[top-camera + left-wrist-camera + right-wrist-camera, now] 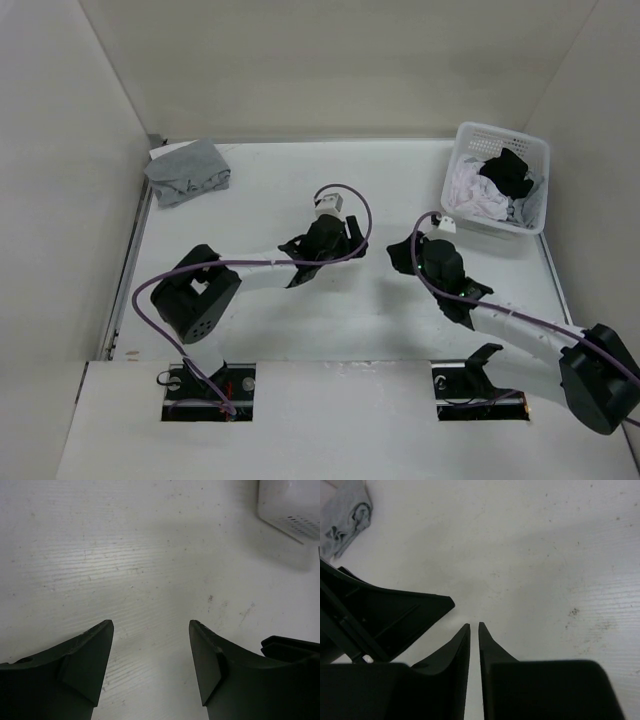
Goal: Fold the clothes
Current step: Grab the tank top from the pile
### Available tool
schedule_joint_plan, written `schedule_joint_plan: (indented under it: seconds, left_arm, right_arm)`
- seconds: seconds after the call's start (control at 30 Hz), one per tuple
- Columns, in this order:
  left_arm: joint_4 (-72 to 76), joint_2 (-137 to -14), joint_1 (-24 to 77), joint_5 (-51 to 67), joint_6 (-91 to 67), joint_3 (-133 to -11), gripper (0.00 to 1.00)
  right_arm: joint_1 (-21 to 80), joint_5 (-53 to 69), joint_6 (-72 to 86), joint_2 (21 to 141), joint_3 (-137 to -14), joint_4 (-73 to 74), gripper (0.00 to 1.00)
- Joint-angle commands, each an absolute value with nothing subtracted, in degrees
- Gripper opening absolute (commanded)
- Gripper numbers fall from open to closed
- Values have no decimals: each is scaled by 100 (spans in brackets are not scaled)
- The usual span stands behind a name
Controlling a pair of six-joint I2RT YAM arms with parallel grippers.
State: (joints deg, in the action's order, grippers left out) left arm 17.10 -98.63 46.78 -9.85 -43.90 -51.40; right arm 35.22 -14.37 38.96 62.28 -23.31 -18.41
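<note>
Grey garment (187, 172) is lying folded in the far left corner of the bench (300, 330), parked clear of the working patch, I'm judging. A black piece (508, 172) and white ones (478, 195) are sitting heaped in the basket (500, 128) at far right, unfolded. My left gripper (151, 625) is hovering mid-bench, fingers wide apart and empty. The right gripper (474, 626) is hanging beside it, fingers nearly together, gripping nothing. I'm reading both as staged for a basket pick.
</note>
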Motion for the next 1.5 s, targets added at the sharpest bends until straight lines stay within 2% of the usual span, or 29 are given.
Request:
schedule_joint_plan:
  seconds: [0.0,0.27,0.37,0.43,0.5,0.53,0.57,0.6,0.7,0.77,0.93,1.1,1.2,1.47]
  left_arm:
    - [1933,-9527,4741,-914,-4009,-5353,61]
    - [2477,-9396,5066,-923,-3358,-5203,60]
    - [2715,-9431,5259,-844,-3252,-5124,57]
    - [2812,-9431,5435,-835,-3208,-5028,49]
    - [2917,-9466,5550,-852,-3129,-4983,43]
    - [3014,-9492,5594,-835,-3077,-4966,38]
    - [3076,-9527,5629,-826,-2998,-4966,35]
    - [3111,-9545,5638,-817,-2962,-4957,34]
    - [3155,-9545,5638,-817,-2962,-4896,35]
    - [3243,-9545,5621,-809,-2979,-4834,36]
    - [3313,-9580,5524,-800,-3023,-4773,38]
    - [3331,-9641,5462,-721,-3111,-4772,38]
    - [3357,-9677,5453,-659,-3138,-4772,38]
    - [3357,-9686,5366,-650,-3155,-4764,38]
  right_arm:
    - [3459,-1573,3762,5994,-3126,-1400,9]
    - [2634,-2038,3384,6582,-4814,-292,3]
    - [1688,-2476,3183,7134,-5901,611,0]
    - [992,-2715,3164,7574,-6519,1044,1]
    - [647,-2821,3208,7795,-6723,1107,8]
    - [420,-2865,3234,7953,-6854,1142,17]
    - [156,-2926,3234,8180,-6977,1125,31]
    - [-125,-2883,3243,8418,-7161,1203,42]
    - [-582,-2831,3191,8979,-7591,1309,56]
    - [-821,-2707,3147,9419,-7978,1493,59]
    - [-1129,-2321,3199,10123,-8568,1687,60]
    - [-1147,-2163,3357,10528,-8604,1626,60]
    - [-1156,-1961,3419,10696,-8631,1320,51]
    - [-1323,-1934,3419,11144,-8965,1362,49]
